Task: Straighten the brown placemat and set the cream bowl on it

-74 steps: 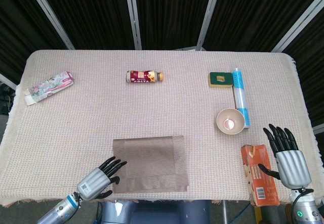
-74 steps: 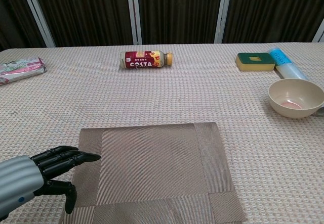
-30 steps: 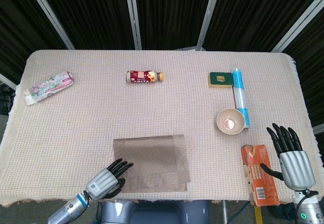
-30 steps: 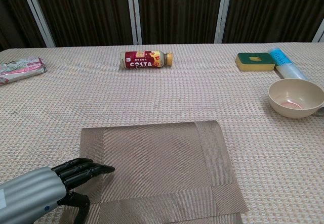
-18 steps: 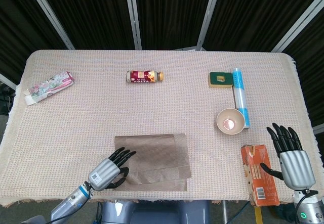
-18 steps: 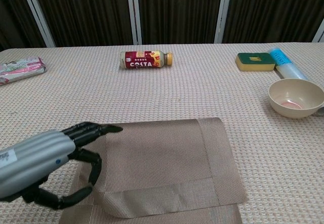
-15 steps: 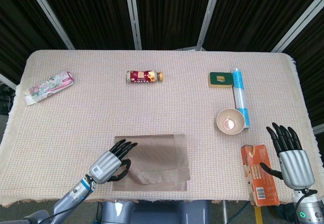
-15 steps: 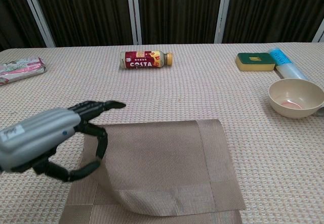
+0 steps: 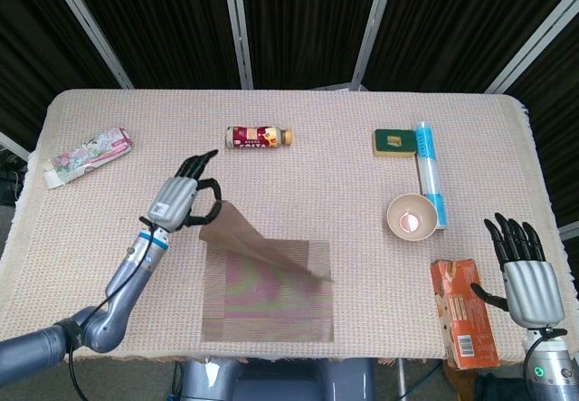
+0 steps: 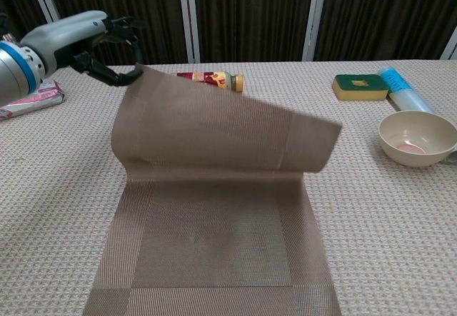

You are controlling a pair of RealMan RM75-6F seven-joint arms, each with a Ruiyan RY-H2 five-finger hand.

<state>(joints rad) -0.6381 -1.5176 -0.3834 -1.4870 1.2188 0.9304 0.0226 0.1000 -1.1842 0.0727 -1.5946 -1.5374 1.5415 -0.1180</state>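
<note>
Near table front: left hand (image 9: 185, 200) now pinches placemat (image 9: 271, 297) corner, lifted high, folded half peeling open; right hand (image 9: 525, 274) idle, spread; bowl (image 9: 412, 215) untouched, well right

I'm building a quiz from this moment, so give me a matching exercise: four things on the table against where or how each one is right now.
Things:
1. brown placemat
2. cream bowl
3. orange carton
4. green sponge

States:
A. beside the right hand
B. next to the blue-and-white tube's far end
C. upright on the tablecloth, empty
D. half lifted, pinched by the left hand

Pairs: 1-D, 2-C, 3-A, 4-B
</note>
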